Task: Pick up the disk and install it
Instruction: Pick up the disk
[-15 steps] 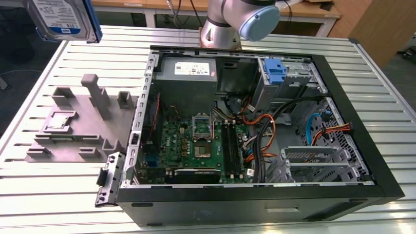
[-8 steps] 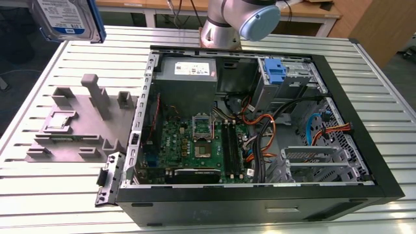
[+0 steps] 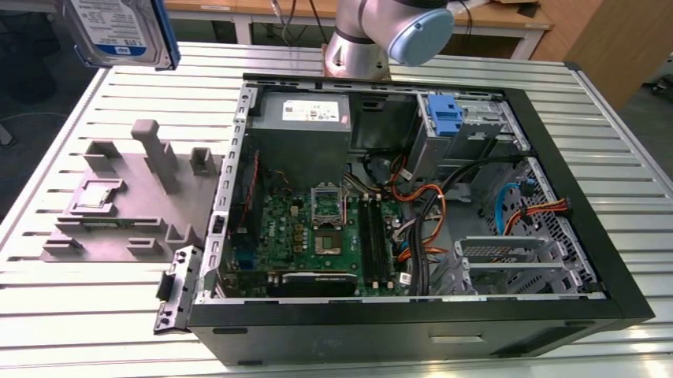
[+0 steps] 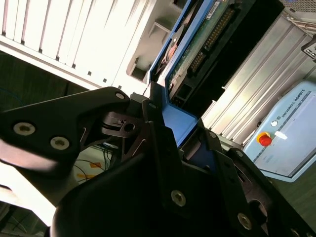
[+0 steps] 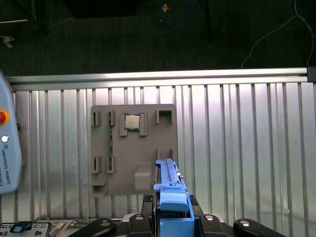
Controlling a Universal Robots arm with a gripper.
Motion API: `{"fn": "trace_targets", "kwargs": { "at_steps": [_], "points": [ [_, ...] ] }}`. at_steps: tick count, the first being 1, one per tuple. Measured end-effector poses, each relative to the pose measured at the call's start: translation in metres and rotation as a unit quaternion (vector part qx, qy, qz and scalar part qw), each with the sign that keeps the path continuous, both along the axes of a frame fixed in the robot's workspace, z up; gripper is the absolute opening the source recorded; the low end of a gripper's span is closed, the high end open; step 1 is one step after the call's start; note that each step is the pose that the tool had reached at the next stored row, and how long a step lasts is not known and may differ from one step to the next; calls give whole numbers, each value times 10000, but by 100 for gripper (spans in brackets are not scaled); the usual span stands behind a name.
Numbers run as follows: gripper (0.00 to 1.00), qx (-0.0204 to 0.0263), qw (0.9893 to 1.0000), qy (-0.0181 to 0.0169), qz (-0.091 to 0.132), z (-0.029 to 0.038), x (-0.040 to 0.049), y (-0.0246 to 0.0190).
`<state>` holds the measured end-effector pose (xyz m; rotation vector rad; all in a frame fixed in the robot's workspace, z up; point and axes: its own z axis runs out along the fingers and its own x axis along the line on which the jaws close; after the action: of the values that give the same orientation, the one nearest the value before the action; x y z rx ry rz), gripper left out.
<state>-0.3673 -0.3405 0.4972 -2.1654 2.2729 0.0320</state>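
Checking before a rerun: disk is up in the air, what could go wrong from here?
1. The fingers pinch only the blue carrier end of the disk, so it could tilt or slip.
2. Loose cables crowd the space beside the drive bay; the disk might snag them.

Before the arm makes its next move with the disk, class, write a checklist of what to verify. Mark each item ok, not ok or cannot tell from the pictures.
1. The gripper holds the disk: ok, it is shut on the disk's blue frame.
2. The disk is clear of the grey holder: ok, it hangs above the table.
3. The computer case is open: ok, the inside shows.
4. The drive bay is free to take the disk: cannot tell.
5. The cables are clear of the bay: cannot tell.
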Motion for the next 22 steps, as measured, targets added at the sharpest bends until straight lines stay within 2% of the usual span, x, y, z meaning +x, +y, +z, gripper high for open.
{"fn": "trace_targets", "kwargs": {
  "at_steps": [5,9,14,22],
  "points": [
    [37,0,10000,0,0,0,78,0],
    [37,0,10000,0,0,0,94,-8],
    [37,-17,10000,0,0,0,94,-89],
    [37,-70,10000,0,0,0,94,-218]
  ]
}}
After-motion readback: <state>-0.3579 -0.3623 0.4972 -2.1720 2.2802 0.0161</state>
